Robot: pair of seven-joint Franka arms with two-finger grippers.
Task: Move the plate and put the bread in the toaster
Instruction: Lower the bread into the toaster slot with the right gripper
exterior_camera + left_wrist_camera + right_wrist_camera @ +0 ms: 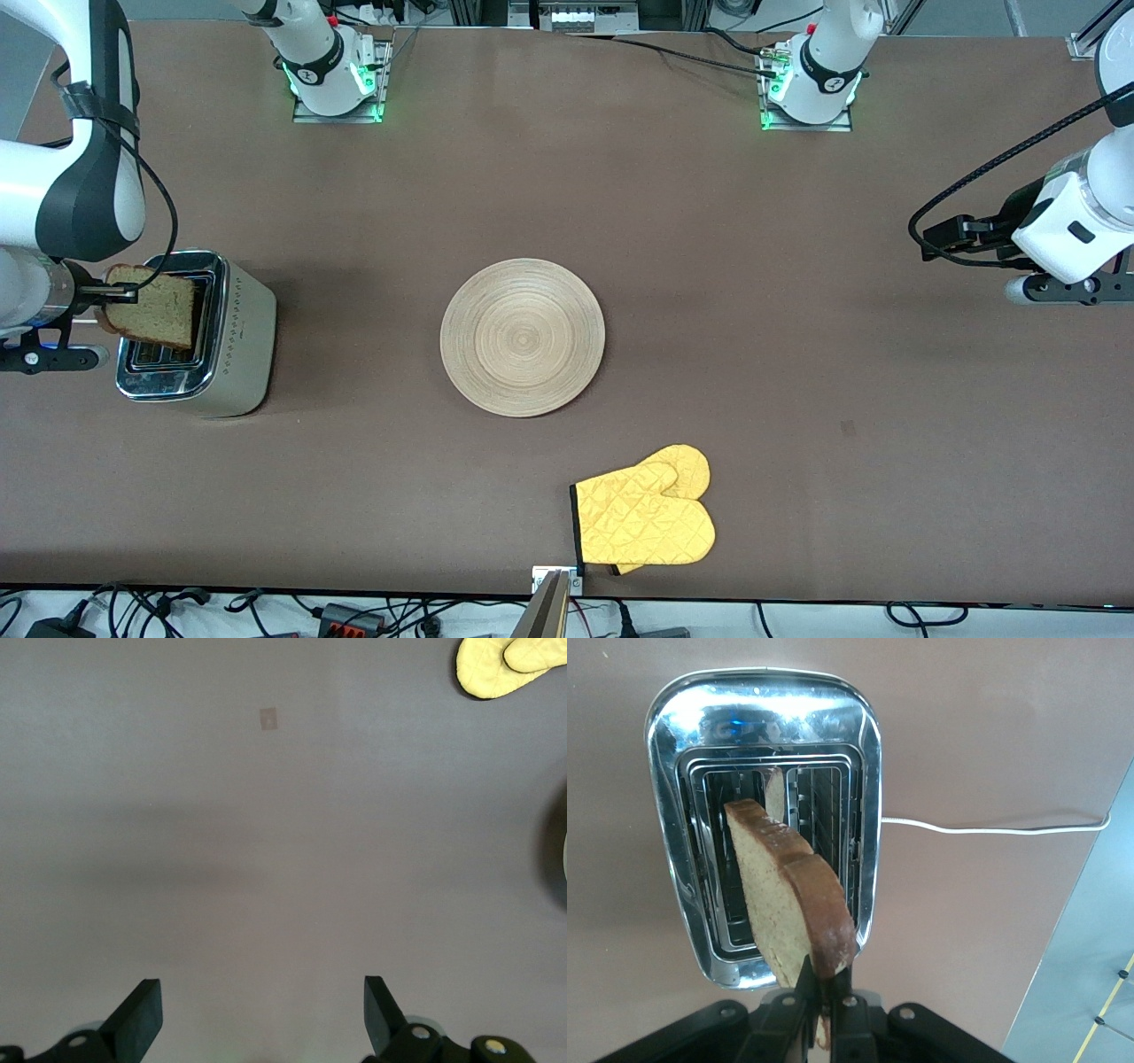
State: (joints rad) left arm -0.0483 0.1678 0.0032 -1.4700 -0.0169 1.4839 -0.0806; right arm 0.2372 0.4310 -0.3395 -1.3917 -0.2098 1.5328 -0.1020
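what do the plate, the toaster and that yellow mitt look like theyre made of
Plate: looks like light wood or bamboo, matte, with fine concentric ring grain.
Toaster: metal by the look; the mirror-like chrome top reflects its surroundings, and the sides are brushed beige-silver.
Oven mitt: yellow quilted fabric with diamond stitching and a dark cuff edge.

Robot lab: bolted arm bases, cables along table edge.
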